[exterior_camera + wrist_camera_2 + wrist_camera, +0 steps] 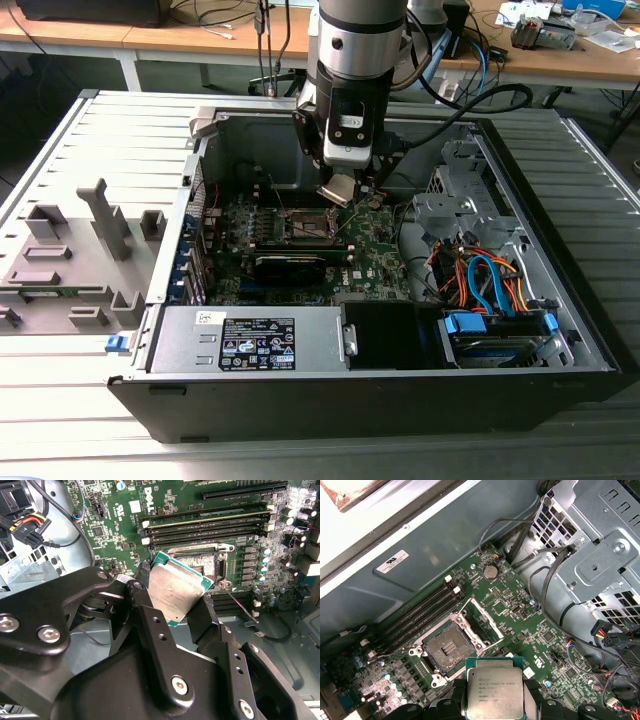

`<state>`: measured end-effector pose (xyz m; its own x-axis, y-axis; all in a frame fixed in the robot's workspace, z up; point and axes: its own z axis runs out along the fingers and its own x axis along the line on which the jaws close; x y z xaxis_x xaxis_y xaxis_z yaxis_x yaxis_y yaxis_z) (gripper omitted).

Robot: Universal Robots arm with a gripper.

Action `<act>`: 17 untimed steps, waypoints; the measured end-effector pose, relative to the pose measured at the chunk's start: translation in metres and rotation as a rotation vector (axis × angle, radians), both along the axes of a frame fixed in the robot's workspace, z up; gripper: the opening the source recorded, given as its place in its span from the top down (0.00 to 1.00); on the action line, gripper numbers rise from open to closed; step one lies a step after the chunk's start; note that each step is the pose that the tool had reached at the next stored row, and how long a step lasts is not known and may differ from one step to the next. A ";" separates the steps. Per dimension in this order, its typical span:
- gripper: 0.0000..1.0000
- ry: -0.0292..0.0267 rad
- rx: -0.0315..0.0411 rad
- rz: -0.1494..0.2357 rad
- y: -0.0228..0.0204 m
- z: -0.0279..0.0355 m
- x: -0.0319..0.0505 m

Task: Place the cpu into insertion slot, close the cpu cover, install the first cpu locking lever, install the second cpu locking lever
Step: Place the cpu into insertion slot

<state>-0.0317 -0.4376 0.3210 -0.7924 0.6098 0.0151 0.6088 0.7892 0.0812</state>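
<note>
fingers (204, 620) are closed on two opposite edges of the cpu (176, 592), holding it tilted in the air over the motherboard (530, 625), near the bare insertion slot (447, 650) but apart from it. it looks light, thin and stiff, and likely fragile underneath, so an edge grip suits it. the smooth metal face could slip.

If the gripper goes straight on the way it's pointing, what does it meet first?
Probably the motherboard just beside the open insertion slot; the cpu held in the gripper would touch first. Depth is unclear.
</note>
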 end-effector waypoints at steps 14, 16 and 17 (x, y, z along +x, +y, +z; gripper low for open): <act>0.45 0.0000 0.0000 -0.023 0.0000 0.0000 0.0000; 0.45 0.0000 0.0000 -0.026 0.0000 0.0000 0.0000; 0.45 0.0000 0.0000 -0.027 0.0000 0.0000 0.0000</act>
